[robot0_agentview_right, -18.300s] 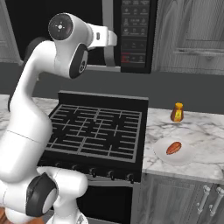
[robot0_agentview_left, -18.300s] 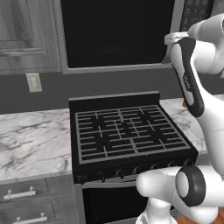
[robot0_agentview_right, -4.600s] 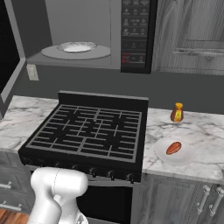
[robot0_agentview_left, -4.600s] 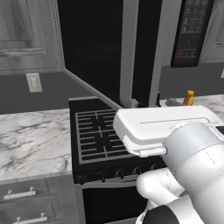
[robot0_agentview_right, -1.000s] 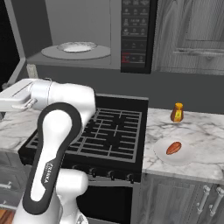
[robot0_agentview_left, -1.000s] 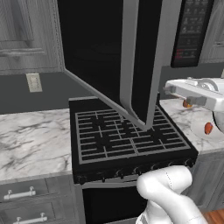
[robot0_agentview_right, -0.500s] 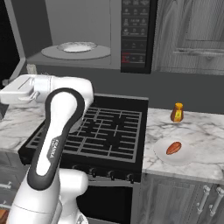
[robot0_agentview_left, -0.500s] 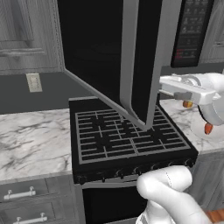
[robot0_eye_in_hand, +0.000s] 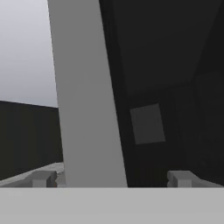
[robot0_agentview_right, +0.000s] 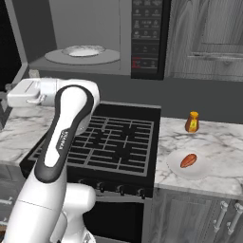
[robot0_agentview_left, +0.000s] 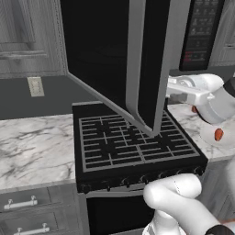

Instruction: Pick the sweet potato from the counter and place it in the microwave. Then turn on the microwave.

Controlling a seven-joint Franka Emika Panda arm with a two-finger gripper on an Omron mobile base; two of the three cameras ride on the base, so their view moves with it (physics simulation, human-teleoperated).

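Your gripper (robot0_eye_in_hand: 109, 179) faces the microwave (robot0_agentview_right: 95, 35) door's inner side, fingers apart and empty, to swing it; sweet potato (robot0_agentview_right: 188, 160) waits well off to its side

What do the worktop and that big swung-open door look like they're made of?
The counter looks like polished marble: white with grey veins, though it could be imitation. The microwave door seems dark glossy glass in a matte grey frame, maybe metal or plastic.
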